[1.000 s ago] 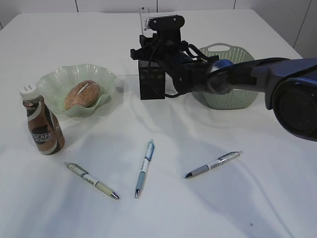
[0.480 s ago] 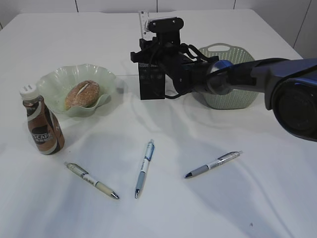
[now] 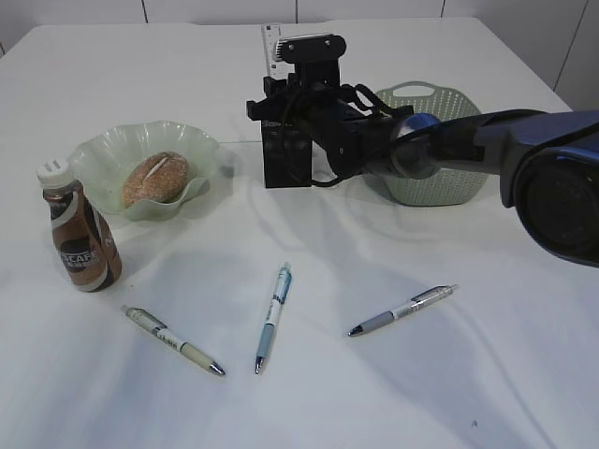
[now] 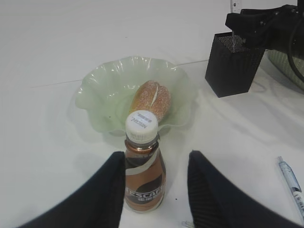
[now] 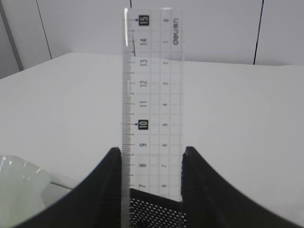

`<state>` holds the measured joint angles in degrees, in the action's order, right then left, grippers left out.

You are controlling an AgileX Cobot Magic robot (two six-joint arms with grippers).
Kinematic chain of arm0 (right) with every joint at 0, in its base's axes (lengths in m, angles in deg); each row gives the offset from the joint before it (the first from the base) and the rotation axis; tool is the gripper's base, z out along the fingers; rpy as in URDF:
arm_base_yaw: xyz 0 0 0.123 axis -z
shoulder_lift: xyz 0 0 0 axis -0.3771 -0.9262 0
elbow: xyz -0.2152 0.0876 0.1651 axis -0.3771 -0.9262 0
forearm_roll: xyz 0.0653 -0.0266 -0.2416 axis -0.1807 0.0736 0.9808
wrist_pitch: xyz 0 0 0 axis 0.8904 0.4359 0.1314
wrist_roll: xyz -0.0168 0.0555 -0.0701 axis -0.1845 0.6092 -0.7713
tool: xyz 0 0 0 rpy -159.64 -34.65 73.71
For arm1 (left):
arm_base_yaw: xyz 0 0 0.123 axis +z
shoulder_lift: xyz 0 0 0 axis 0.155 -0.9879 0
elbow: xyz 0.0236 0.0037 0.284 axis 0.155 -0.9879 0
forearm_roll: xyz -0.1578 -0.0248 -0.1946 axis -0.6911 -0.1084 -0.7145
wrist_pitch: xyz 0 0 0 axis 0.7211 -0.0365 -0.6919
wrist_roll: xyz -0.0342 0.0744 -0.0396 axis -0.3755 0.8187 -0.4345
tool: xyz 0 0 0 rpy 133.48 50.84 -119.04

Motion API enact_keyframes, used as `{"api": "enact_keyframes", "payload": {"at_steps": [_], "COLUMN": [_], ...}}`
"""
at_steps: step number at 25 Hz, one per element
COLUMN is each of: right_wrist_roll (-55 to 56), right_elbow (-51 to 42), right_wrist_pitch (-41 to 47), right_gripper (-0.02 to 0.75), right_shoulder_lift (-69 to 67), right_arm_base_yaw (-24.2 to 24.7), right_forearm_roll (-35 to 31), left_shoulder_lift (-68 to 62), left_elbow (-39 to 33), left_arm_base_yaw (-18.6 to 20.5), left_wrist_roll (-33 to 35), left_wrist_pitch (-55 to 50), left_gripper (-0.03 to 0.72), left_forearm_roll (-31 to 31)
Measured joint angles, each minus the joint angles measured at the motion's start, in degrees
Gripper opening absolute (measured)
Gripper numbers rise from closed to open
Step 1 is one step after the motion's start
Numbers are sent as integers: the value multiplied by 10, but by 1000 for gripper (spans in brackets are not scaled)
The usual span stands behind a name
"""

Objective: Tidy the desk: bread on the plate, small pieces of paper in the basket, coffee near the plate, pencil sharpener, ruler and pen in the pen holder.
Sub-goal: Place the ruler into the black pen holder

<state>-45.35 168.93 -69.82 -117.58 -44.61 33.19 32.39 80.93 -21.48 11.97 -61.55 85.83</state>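
The right gripper (image 5: 148, 178) stands over the black mesh pen holder (image 3: 285, 154) at the back of the desk, with the clear ruler (image 5: 152, 102) upright between its fingers and the ruler's lower end already down inside the holder's mouth. The fingers sit at both edges of the ruler; whether they pinch it or have just let go, I cannot tell. Held vertically like this, the ruler can slide straight into the narrow opening rather than catch on the rim.

Over on the other side, the left gripper (image 4: 156, 185) hangs high, away from the Nescafé coffee bottle (image 4: 142, 166), jaws spread, both fingers clear of it. It looks like no grip. The bottle stands just in front of the green scalloped plate (image 3: 94, 154), so the coffee part reads as done, and the bread roll (image 3: 154, 178) lies on the plate.

Three pens wait on the cloth in front: a cream one (image 3: 173, 340), a blue one (image 3: 273, 316) and a grey one (image 3: 402, 310), all well apart from the holder. The green basket (image 3: 440, 98) sits behind the right arm, its inside hidden. No sharpener or paper scraps are visible.
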Motion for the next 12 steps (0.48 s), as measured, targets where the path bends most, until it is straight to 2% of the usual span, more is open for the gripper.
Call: {"api": "enact_keyframes", "payload": {"at_steps": [8,10,12], "right_wrist_roll": [0,0,0], "right_elbow": [0,0,0], "right_wrist_pitch": [18,18,19], "right_gripper": [340,384,394], "right_shoulder_lift": [0,0,0], "right_arm_base_yaw": [1,2,2], "right_forearm_roll": [-1,-1,-1], "left_shoulder_lift": [0,0,0], "left_elbow": [0,0,0], "left_arm_base_yaw": [0,0,0], "left_wrist_roll": [0,0,0], "left_wrist_pitch": [10,11,11], "left_gripper": [302,302,302], "left_forearm_roll": [0,0,0]}}
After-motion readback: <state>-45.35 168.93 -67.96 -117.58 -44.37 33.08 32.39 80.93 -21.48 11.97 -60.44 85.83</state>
